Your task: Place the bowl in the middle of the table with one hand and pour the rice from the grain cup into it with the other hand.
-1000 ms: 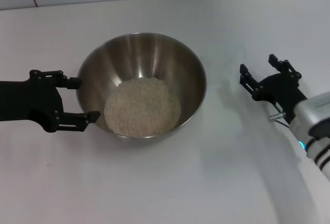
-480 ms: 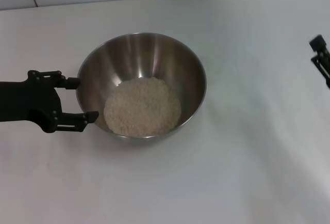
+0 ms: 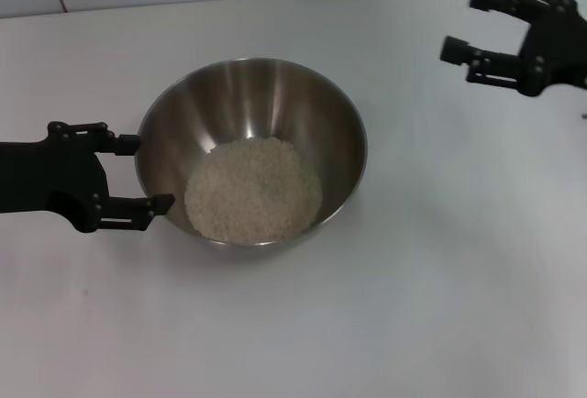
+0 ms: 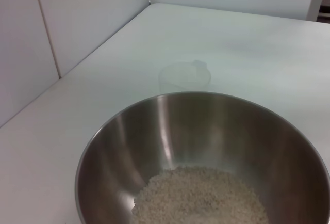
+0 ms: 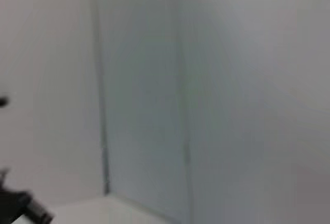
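The rice [image 3: 254,188] lies in the steel bowl [image 3: 252,95] mid-surface [image 3: 303,325]; pouring looks done. The emptied grain cup [image 4: 184,76] stands beyond. Left gripper [image 3: 138,173] spread beside the rim; right gripper [image 3: 475,24] raised, fingers released. Next: bring the right gripper to the bowl's right rim.

bowl [image 3: 252,105] shiny brushed steel; table [image 3: 413,306] matte white; grain cup [image 4: 184,77] clear plastic.

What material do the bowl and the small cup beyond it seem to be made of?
The bowl: probably stainless steel, brushed and shiny, with soft reflections on its walls. The grain cup: apparently clear plastic, since the table shows through its nearly invisible walls.
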Tool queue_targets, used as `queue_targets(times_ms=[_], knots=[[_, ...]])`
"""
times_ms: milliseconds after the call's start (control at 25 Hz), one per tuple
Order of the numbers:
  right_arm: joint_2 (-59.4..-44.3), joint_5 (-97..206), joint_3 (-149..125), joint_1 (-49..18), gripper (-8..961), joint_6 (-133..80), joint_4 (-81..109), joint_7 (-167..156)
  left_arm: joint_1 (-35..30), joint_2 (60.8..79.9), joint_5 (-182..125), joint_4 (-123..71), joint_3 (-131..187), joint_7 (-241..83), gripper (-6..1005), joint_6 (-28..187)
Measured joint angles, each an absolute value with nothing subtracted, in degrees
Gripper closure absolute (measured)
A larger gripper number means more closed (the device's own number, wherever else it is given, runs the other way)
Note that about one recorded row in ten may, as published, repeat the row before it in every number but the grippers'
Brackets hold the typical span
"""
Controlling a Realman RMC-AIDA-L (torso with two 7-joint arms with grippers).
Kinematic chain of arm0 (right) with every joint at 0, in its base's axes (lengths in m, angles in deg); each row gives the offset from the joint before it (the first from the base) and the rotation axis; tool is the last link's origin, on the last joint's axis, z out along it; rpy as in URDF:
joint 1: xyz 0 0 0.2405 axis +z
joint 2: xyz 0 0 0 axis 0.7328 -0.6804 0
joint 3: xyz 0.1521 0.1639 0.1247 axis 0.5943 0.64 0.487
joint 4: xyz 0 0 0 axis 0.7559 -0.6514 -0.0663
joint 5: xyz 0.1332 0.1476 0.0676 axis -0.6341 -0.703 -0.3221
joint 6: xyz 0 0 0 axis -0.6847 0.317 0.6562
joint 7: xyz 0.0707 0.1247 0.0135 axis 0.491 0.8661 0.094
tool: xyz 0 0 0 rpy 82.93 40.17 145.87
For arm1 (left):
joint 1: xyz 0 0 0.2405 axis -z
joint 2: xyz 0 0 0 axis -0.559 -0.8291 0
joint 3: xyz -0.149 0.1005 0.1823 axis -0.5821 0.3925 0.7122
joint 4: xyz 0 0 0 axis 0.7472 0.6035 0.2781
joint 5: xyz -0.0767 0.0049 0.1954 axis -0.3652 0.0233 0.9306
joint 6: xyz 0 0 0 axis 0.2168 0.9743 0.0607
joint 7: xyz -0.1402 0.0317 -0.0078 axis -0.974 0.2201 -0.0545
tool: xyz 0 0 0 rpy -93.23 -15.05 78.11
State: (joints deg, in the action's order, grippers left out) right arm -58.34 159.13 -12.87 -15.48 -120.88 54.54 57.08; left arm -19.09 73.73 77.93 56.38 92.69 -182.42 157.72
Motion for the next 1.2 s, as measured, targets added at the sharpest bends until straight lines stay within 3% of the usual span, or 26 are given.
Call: queue_targets(times_ms=[560, 1200], knots=[[-58.45, 166.67, -52.19, -13.13, 129, -114.25, 79.17, 89.11, -18.08, 73.71, 78.08, 56.08, 92.84, -182.41, 165, 157.62], [-58.44, 169.55, -55.94, -12.99, 129, -112.60, 80.34, 92.06, -18.08, 73.80, 78.82, 56.03, 93.03, -182.47, 165, 157.62]])
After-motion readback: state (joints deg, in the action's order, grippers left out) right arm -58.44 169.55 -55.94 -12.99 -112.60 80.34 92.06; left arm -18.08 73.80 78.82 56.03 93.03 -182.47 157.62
